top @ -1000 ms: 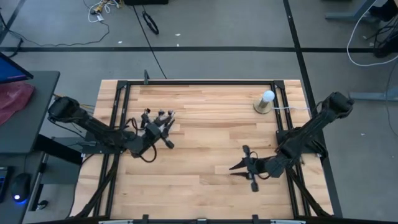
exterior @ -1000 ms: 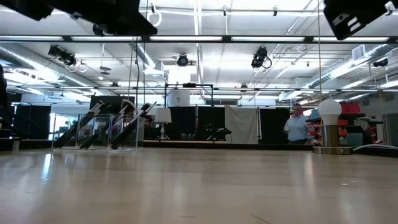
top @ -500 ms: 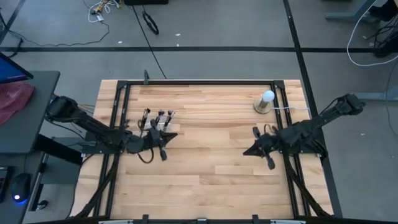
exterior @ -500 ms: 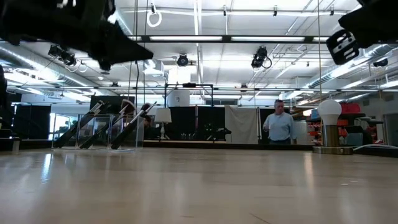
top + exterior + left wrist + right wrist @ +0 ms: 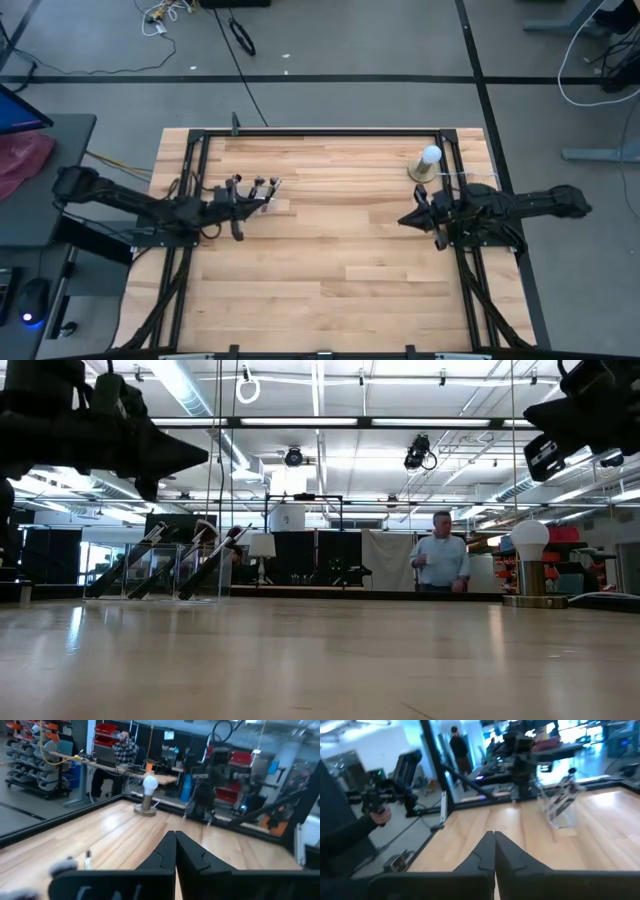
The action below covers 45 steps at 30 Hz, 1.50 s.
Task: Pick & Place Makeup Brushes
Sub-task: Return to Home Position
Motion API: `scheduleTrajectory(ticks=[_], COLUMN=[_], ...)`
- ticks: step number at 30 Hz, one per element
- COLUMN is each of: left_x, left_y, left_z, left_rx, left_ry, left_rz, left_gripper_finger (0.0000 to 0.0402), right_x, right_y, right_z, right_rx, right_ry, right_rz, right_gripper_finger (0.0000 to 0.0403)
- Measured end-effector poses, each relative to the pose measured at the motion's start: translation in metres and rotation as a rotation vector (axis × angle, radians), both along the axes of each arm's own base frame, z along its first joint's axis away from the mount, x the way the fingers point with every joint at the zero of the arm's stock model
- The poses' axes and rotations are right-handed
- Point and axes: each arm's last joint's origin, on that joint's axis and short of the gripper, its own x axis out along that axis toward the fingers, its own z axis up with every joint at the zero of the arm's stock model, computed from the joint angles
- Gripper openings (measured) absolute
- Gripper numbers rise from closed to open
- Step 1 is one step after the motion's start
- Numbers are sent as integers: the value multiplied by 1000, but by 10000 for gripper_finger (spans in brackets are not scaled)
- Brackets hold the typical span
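The left jaws are closed with nothing between them, raised off the wood at the end of the left arm [image 5: 130, 203], which reaches raised across the left rail of the black frame [image 5: 320, 131]. They hover well above the height of the clear organizer [image 5: 272, 205], not touching it. The brushes [image 5: 257, 186] stand tilted inside that organizer, toward the left and back of the tabletop [image 5: 330, 280]. The right jaws are also closed and empty, held by the right arm [image 5: 520, 203] stretched across the right rail, tips pointing inward. A white ball lamp [image 5: 428, 163] stands just behind them near the back right corner. Open wood spans the whole middle and front between the two arms. Beyond the far edge, a person [image 5: 440, 560] stands in the room.
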Motion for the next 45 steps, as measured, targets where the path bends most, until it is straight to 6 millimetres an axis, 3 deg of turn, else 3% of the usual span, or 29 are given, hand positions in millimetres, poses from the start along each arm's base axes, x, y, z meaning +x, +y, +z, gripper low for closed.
scheduleTrajectory(ticks=[7, 20, 33, 45], left_x=[-14, -48, -48, -48], left_y=[2, 9, 9, 9], left_z=[8, 10, 4, 5], left_rx=[37, 49, 45, 52], left_ry=[-14, -45, 15, 2], left_rz=[-21, 14, 29, 28], left_gripper_finger=[1, 1, 2, 28], right_x=[-3, -7, -7, -7], right_y=[-6, -10, -12, -12], right_z=[-30, -35, -35, -36], right_rx=[86, 42, -15, -10], right_ry=[22, 57, 52, 59], right_rz=[-53, -183, -233, -232], right_gripper_finger=[0, 0, 3, 28])
